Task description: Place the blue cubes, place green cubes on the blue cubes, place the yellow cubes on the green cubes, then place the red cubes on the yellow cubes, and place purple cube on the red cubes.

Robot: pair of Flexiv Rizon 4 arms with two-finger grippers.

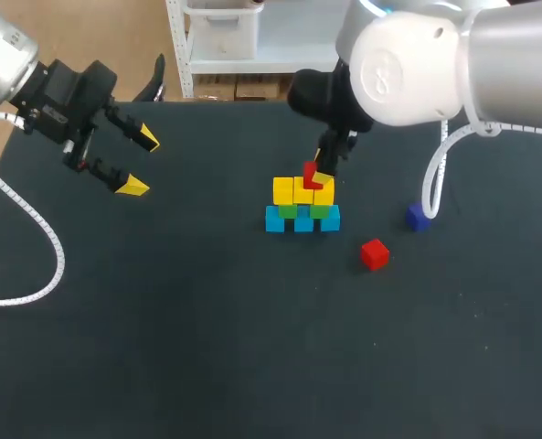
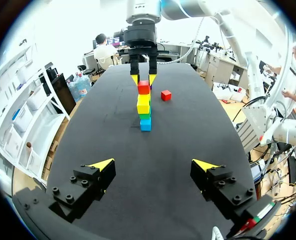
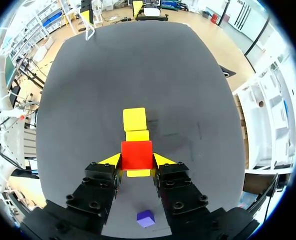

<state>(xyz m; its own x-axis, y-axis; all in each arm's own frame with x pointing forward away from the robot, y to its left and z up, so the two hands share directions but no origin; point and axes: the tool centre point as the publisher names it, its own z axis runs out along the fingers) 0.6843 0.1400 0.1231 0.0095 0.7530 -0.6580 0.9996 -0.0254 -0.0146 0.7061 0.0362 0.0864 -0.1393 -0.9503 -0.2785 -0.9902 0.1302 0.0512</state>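
A stepped pile stands mid-table: a bottom row of blue cubes (image 1: 302, 222), green cubes (image 1: 318, 210) on them, then yellow cubes (image 1: 284, 190). My right gripper (image 1: 314, 176) is shut on a red cube (image 1: 309, 174) just above the yellow row; in the right wrist view the red cube (image 3: 137, 155) fills the gap between its yellow tips, over the yellow cubes (image 3: 135, 119). A second red cube (image 1: 374, 253) and the purple cube (image 1: 418, 217) lie loose on the table to the right. My left gripper (image 1: 133, 160) hangs open at the far left, nothing between its fingers.
A white coiled cable (image 1: 42, 238) from my left arm loops over the table's left side. The dark tabletop (image 1: 207, 347) is bare in front of the pile. In the left wrist view the pile (image 2: 144, 105) appears end-on, far ahead of the open fingers.
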